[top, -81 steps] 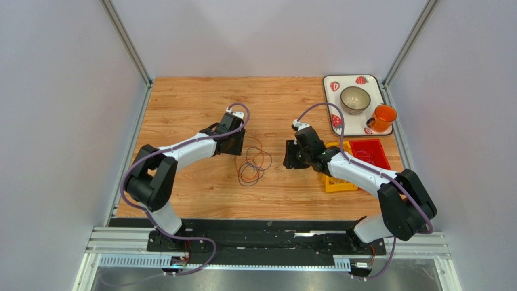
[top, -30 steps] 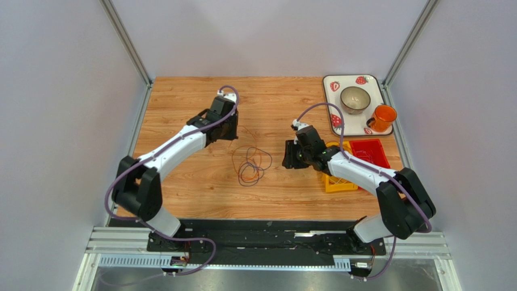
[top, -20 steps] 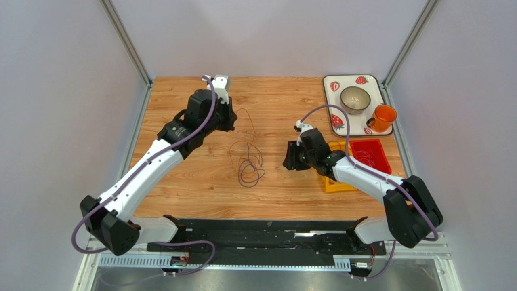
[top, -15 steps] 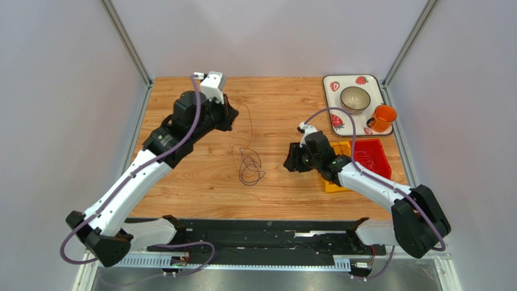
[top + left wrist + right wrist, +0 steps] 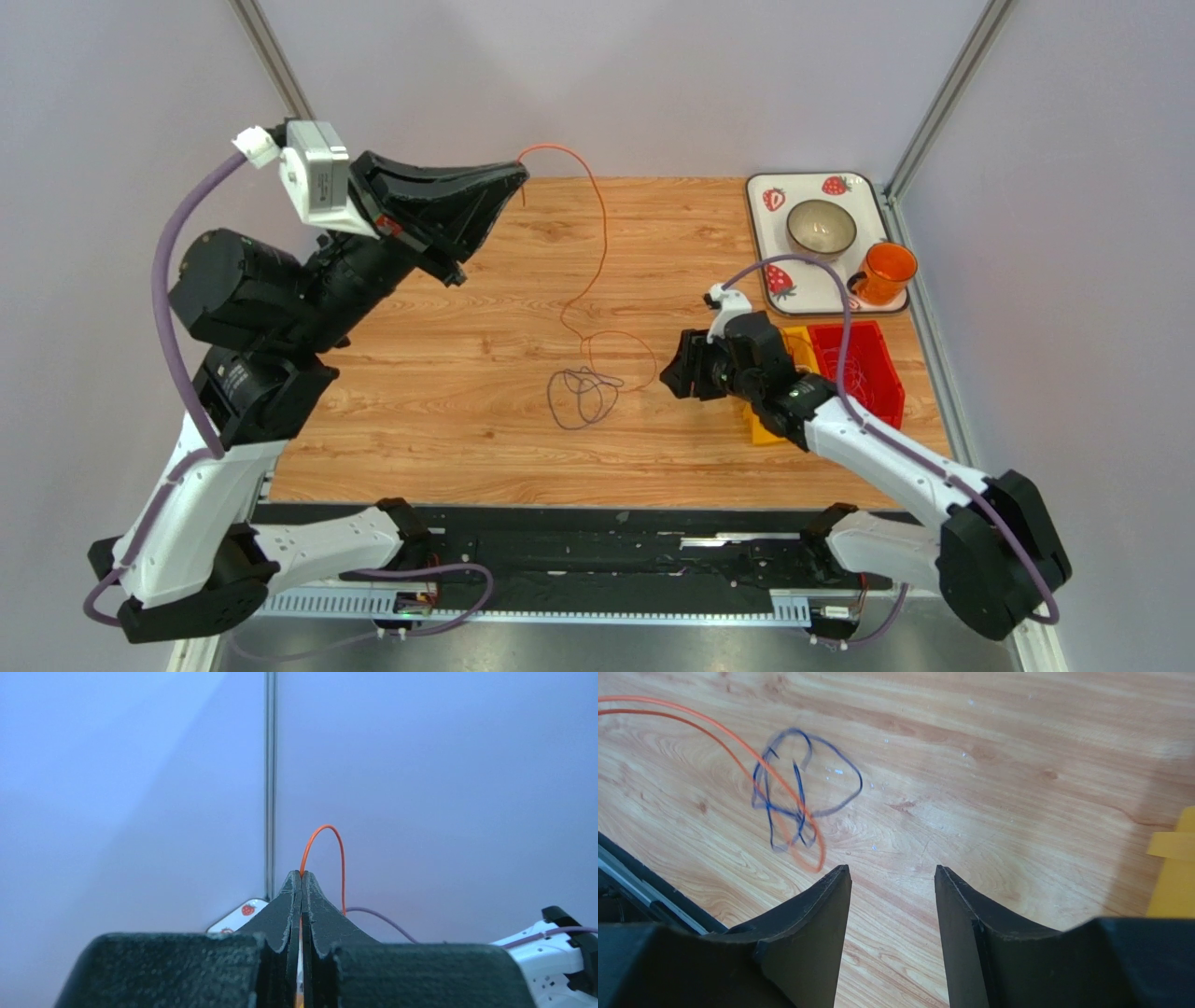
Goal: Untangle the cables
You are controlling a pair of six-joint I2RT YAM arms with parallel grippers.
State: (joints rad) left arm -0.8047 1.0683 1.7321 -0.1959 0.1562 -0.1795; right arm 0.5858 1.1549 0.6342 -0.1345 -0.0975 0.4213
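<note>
- Holding up a thin orange cable (image 5: 603, 217), the left gripper (image 5: 516, 174) is raised high over the far-left part of the light wooden table (image 5: 421, 406), with its fingers pointing right.
- Left wrist view: the left gripper (image 5: 302, 877) has its jaws pressed flat together, clenched on the orange cable (image 5: 324, 827). The cable comes out at the tips, arches up and drops behind the right finger.
- Overhead: the orange cable arcs out from the tips and hangs down toward the table centre. It bends there and ends in a loop on the wood, between the dark coil and the right gripper.
- At the table centre lies a dark purple-black cable (image 5: 579, 396) in a loose tangled coil, flat on the wood. The orange strand crosses its edge; cannot tell if the two are snagged.
- The right gripper (image 5: 673, 375) is low over the table, right of the coil, with its fingers aimed at it but apart from it.
- Right wrist view: the right gripper (image 5: 892, 873) has its jaws spread, released, with only bare wood in the gap.
- Same view: the dark cable (image 5: 801, 805) sits ahead-left of the fingers. The orange cable (image 5: 763, 766) sweeps over it and curls near the left fingertip, blurred.
- Right side: a red plastic bin (image 5: 863, 361) sits beside a yellow plastic bin (image 5: 769, 424), the yellow one partly hidden under the right arm.
- Far-right corner: a white rectangular tray with strawberry print (image 5: 765, 196) carries a beige bowl (image 5: 821, 228) and an orange cup (image 5: 887, 270).
</note>
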